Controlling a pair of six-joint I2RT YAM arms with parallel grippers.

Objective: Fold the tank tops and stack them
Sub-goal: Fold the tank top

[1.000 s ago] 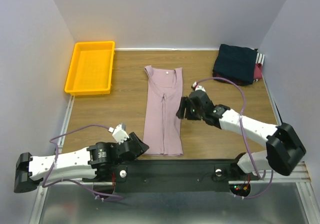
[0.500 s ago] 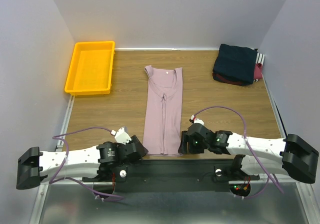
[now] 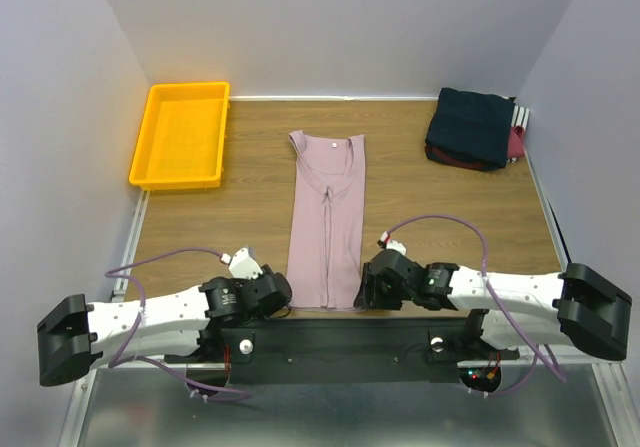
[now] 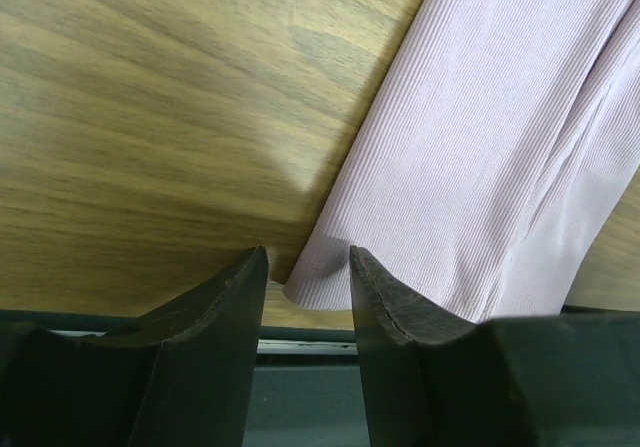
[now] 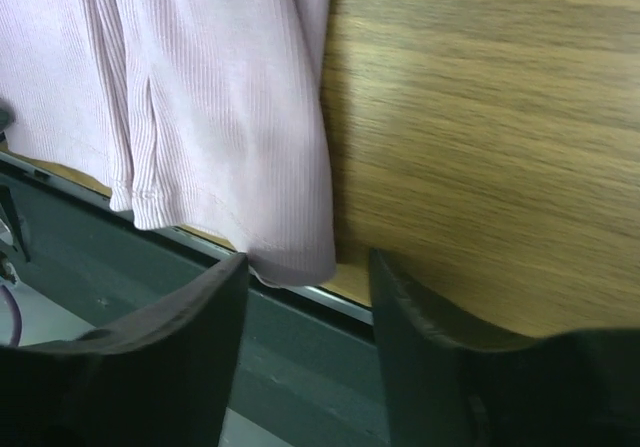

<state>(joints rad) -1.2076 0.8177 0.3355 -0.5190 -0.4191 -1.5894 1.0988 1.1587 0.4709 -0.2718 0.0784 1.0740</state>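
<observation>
A dusty pink tank top (image 3: 328,217) lies flat on the wooden table, folded lengthwise into a narrow strip, neckline at the far end. My left gripper (image 3: 283,289) sits at its near left hem corner (image 4: 322,275); the jaws are open with that corner between the fingertips (image 4: 385,297). My right gripper (image 3: 362,293) is at the near right hem corner (image 5: 295,257), open, the corner lying between its fingers (image 5: 200,307). A folded dark navy tank top (image 3: 472,125) rests on a maroon one (image 3: 514,143) at the far right.
A yellow plastic tray (image 3: 182,133) stands at the far left. The table's near edge and a dark metal rail (image 3: 350,337) run just below the hem. Grey walls close the left, right and back sides.
The right arm swept from mid-table down to the near right hem corner. The left gripper stayed at the near left corner. Both jaws have narrowed somewhat.
</observation>
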